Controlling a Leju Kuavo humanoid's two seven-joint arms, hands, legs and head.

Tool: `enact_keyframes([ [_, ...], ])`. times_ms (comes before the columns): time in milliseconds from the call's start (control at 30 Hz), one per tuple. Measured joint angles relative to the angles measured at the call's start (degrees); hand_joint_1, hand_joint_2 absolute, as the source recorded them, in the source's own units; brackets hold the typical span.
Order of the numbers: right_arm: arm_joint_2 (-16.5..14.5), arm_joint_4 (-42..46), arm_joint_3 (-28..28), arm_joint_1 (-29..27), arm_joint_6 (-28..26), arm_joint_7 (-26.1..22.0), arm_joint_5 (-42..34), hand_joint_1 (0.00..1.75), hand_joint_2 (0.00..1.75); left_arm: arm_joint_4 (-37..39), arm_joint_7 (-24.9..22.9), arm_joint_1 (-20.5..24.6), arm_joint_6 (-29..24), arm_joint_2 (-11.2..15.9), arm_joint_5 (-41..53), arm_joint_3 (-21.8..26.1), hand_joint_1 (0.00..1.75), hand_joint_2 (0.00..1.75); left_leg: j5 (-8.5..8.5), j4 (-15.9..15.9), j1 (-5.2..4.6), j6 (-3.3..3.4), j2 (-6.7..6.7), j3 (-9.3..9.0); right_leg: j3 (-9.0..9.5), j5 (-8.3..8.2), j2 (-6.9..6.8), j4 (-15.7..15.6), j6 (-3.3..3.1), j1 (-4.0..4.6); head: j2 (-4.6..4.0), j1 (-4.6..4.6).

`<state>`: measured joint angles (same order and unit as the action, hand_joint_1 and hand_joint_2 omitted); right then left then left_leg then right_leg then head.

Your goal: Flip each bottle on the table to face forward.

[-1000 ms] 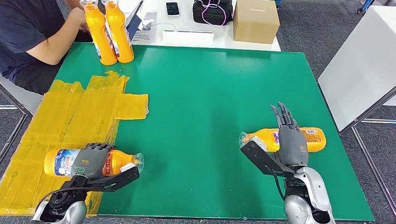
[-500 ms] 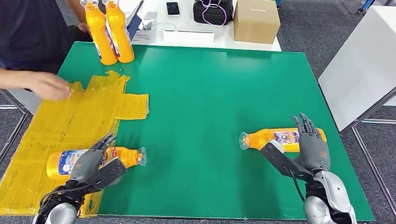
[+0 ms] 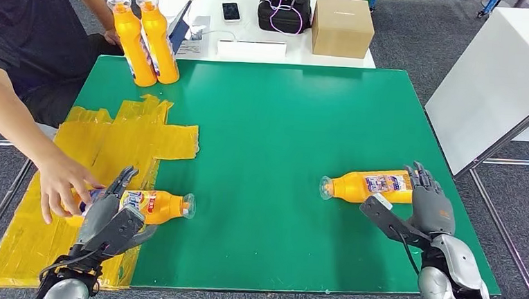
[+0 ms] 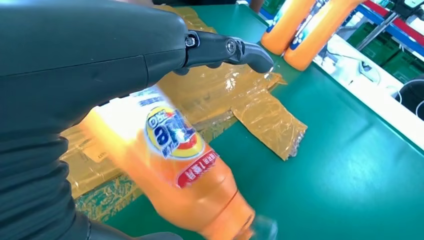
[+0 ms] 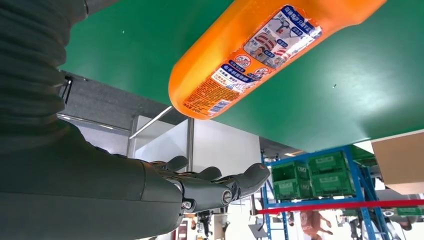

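Hiding part of the left bottle (image 3: 154, 204), the person's hand (image 3: 62, 182); both robot hands spread, holding nothing.

Orange bottles (image 3: 374, 186) with blue-and-red labels lie on a green tabletop (image 3: 277, 122); yellow plastic sheet (image 3: 109, 147) covers its left.

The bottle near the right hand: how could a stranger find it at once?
On the green table, look to the near right part. An orange bottle lies there on bare green, its clear cap towards the table's middle, beside the robot's right hand. The other lying bottle rests on yellow sheeting.
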<state>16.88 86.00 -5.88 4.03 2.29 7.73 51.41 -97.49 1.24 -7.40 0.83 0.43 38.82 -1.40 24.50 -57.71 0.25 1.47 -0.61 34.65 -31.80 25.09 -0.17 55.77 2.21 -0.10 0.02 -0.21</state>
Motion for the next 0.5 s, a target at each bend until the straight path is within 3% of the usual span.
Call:
enact_keyframes([
  [500,0.1,-0.6,0.1,0.0,0.4,0.0,0.3,0.0,1.75,-1.2,1.3,-0.6,-0.7,-0.9,-2.2,0.7,0.0,1.75,0.0,0.0,0.0,0.0,0.0,0.0,0.0,0.0,0.0,0.0,0.0,0.0,0.0,-0.01],
])
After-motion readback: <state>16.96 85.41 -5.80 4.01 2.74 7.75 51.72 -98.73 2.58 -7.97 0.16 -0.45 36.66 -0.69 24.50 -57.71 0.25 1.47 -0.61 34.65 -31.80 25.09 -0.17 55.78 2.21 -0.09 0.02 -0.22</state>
